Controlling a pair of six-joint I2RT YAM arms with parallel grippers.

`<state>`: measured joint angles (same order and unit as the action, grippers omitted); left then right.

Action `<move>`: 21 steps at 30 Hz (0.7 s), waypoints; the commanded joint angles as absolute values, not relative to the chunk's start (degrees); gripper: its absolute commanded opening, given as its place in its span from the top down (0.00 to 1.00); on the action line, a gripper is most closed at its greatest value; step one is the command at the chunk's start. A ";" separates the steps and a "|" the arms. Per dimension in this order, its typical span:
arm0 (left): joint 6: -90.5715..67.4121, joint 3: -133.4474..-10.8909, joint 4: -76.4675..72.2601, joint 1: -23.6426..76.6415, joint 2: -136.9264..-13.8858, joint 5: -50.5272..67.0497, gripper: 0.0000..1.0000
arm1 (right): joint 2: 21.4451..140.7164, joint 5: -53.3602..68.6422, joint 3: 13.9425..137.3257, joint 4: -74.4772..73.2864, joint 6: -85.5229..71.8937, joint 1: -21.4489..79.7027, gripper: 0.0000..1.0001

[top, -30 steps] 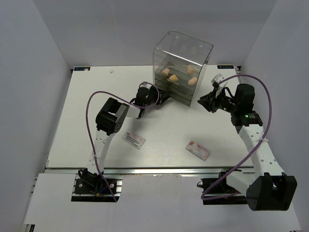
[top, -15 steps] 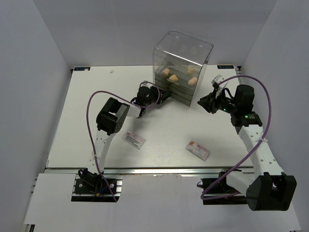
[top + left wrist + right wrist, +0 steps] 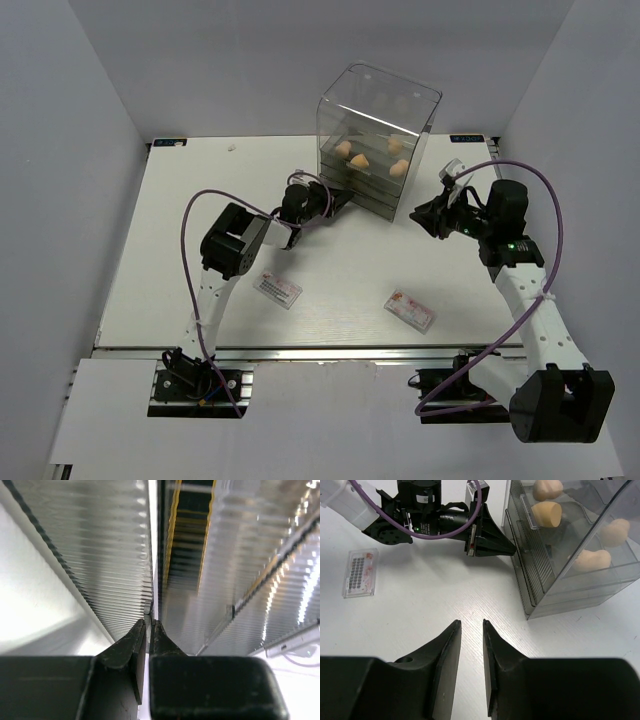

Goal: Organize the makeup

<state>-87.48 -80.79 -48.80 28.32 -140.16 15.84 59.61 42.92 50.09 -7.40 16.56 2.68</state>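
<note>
Four peach sponges (image 3: 360,161) sit in the upper drawers of the clear drawer box (image 3: 377,105); they also show in the right wrist view (image 3: 547,512). Two flat white-pink packets lie on the table, one on the left (image 3: 277,290) and one on the right (image 3: 410,311). My left gripper (image 3: 347,199) is at a low drawer, shut on the thin clear front edge of the drawer (image 3: 150,612). A dark shape with gold edges (image 3: 187,530) shows through the ribbed plastic. My right gripper (image 3: 421,215) hovers to the right of the box, slightly open and empty (image 3: 471,622).
The box stands at the back centre of the white table (image 3: 180,230). The left packet shows in the right wrist view (image 3: 359,572), as does the left gripper (image 3: 490,540). White walls enclose the table on three sides.
Both arms shifted only slightly. The right gripper stayed nearly in place. The left gripper stays at the low drawer.
</note>
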 commanded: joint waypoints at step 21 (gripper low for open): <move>-85.43 -53.17 -57.13 28.21 -121.91 13.18 0.80 | 59.68 45.27 44.48 -24.51 28.02 2.55 0.40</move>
